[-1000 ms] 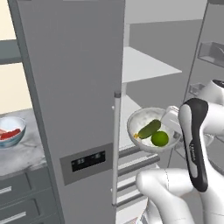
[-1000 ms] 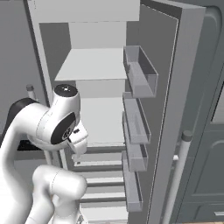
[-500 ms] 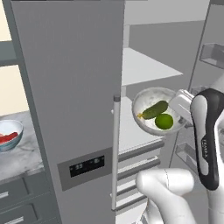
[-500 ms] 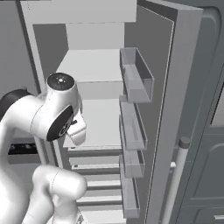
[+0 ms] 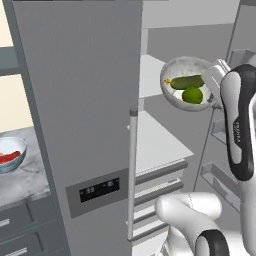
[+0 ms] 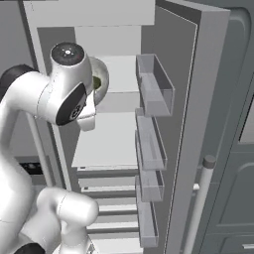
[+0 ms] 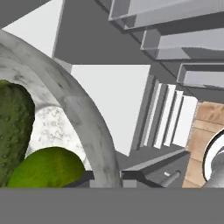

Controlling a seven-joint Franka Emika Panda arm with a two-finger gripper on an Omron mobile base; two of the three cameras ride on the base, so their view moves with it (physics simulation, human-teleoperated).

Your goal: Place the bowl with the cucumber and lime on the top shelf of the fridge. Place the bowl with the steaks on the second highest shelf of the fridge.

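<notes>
open fridge (image 6: 119, 139), with the cucumber-and-lime bowl (image 5: 189, 84) held aloft at top-shelf height.
its rim is pinched by the gripper (image 5: 216, 80); nothing is shelved yet, and the steak bowl (image 5: 9, 154) is left on the counter (image 5: 25, 180).

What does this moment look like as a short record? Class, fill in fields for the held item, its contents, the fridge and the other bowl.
held item: bowl, carried at the gripper, raised in front of the open fridge
contents: cucumber and lime
fridge state: door open, white shelves visible
other bowl: steak bowl on the counter left of the fridge
</notes>
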